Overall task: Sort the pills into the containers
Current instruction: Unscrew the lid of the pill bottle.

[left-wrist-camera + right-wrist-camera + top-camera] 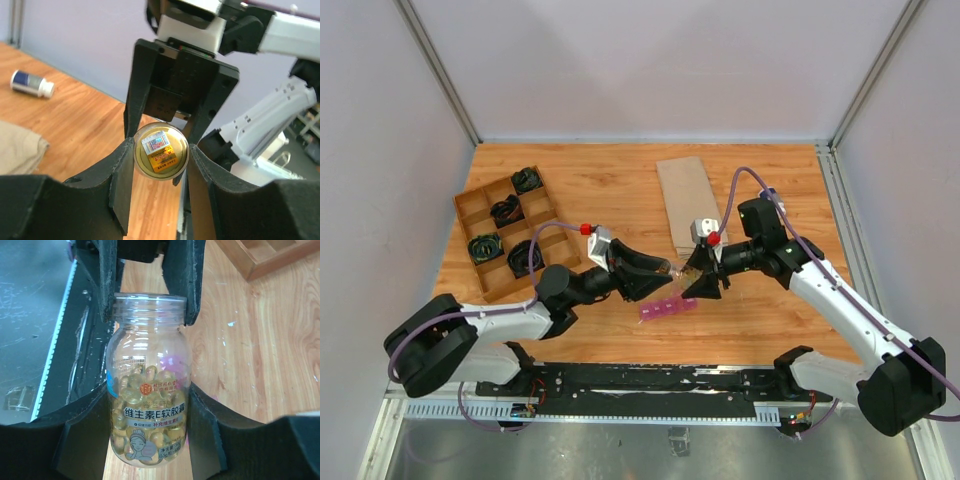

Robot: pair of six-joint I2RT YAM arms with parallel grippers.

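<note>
Right gripper (150,405) and left gripper (149,305) share one pill bottle (149,365)
Right fingers (85,440) clamp its body while left fingers (107,285) pinch the neck end just beyond them, probably bracing it for unscrewing; the pink containers (668,307) lie untouched on the table (600,190) beneath both pairs of fingertips

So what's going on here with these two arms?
Both arms meet in mid-air over one clear bottle of yellow softgels. The right gripper clamps the bottle's body, while the left gripper is closed on its top end, probably to work the cap off. The pink pill organizer strip lies on the wooden table just below them, untouched.
</note>
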